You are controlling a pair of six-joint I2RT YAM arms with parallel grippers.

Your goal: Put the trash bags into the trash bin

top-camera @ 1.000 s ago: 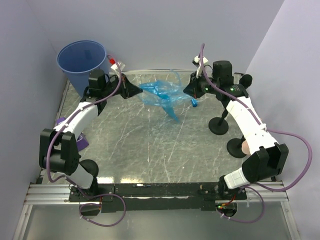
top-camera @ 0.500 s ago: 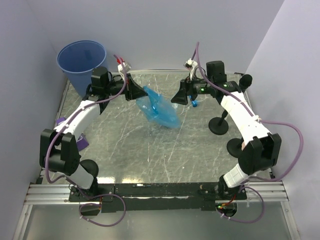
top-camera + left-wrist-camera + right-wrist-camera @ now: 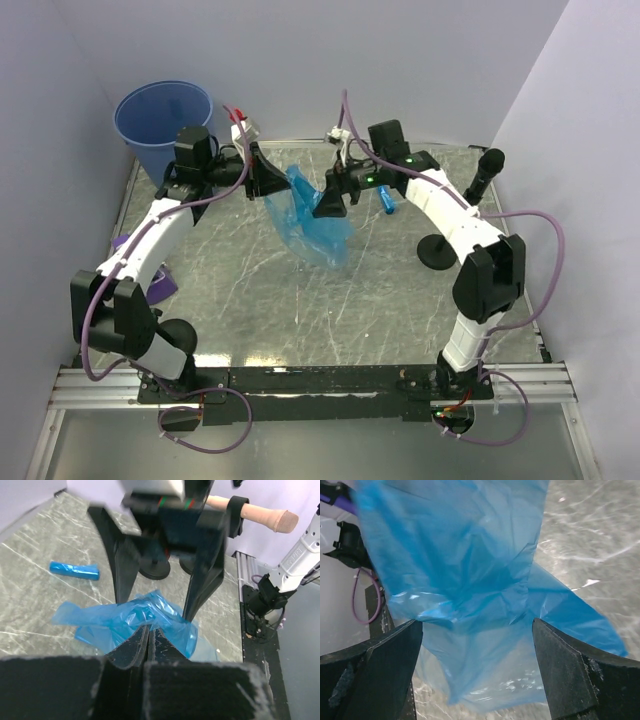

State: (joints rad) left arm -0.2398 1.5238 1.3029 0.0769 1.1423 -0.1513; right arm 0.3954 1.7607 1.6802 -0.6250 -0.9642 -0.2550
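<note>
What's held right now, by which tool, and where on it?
Left tool pinches the blue trash bag at a bunched upper fold; right tool open, gripping nothing.

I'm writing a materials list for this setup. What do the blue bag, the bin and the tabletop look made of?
Blue bag: thin plastic film, glossy and see-through, crumpled into folds.
Bin: probably rigid plastic, smooth, a duller blue.
Tabletop: looks like scratched metal sheet or marbled laminate; cannot tell which.
</note>
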